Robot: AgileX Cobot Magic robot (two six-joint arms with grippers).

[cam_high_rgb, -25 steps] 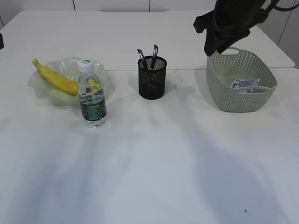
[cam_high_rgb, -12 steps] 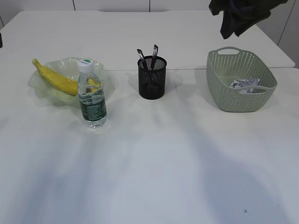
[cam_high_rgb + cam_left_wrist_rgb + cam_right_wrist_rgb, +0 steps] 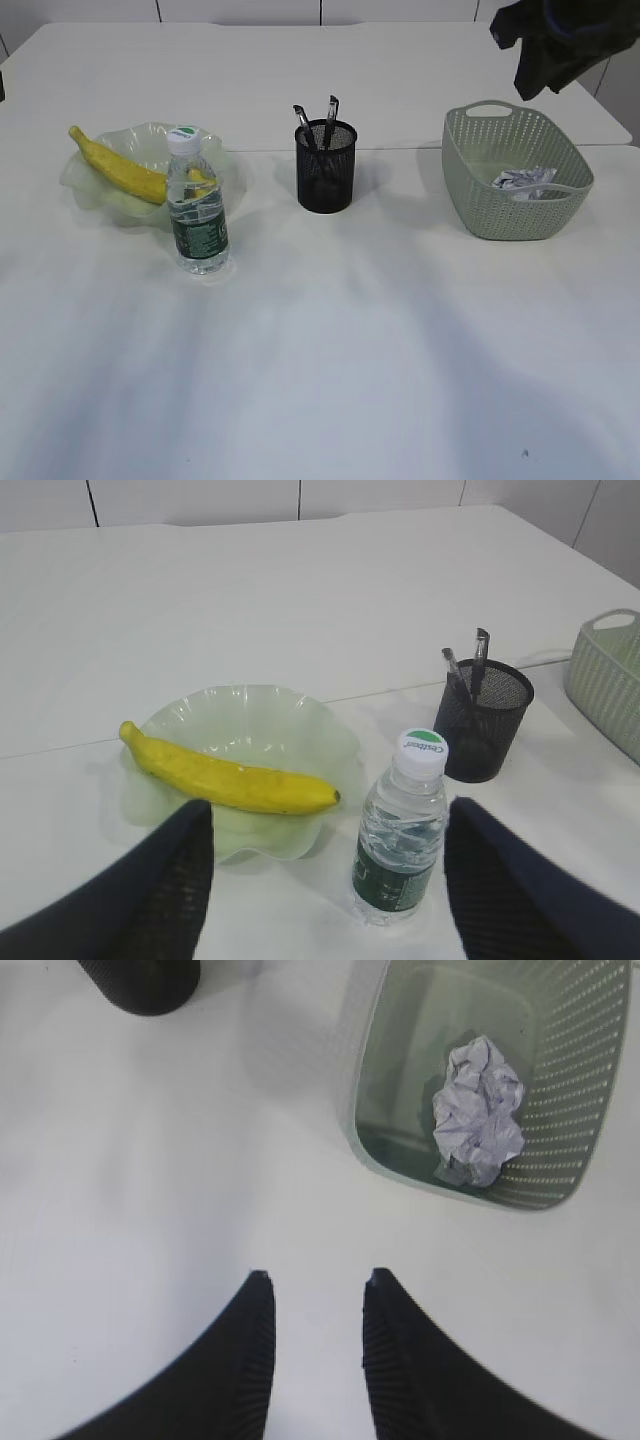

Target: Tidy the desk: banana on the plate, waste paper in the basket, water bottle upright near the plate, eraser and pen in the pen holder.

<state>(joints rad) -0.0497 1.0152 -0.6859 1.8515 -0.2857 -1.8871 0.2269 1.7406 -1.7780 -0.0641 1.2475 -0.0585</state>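
Observation:
The yellow banana (image 3: 120, 168) lies on the pale green wavy plate (image 3: 85, 195). Just right of the plate, the water bottle (image 3: 197, 205) stands upright. Two dark pens (image 3: 329, 110) stick out of the black mesh pen holder (image 3: 325, 170); the eraser is not visible. The crumpled waste paper (image 3: 525, 181) rests inside the green basket (image 3: 470, 180). My left gripper (image 3: 327, 810) hangs open above the table in front of the banana (image 3: 230, 778) and the bottle (image 3: 403, 830), holding nothing. My right gripper (image 3: 317, 1275) is open and empty, high beside the basket (image 3: 380, 1150).
The right arm (image 3: 560, 40) is a dark mass at the top right, above the basket's far side. A seam between two tabletops (image 3: 400, 150) runs behind the objects.
The right arm has risen and swung right, from over the basket's left rim to the top right corner. Nothing on the table has moved.

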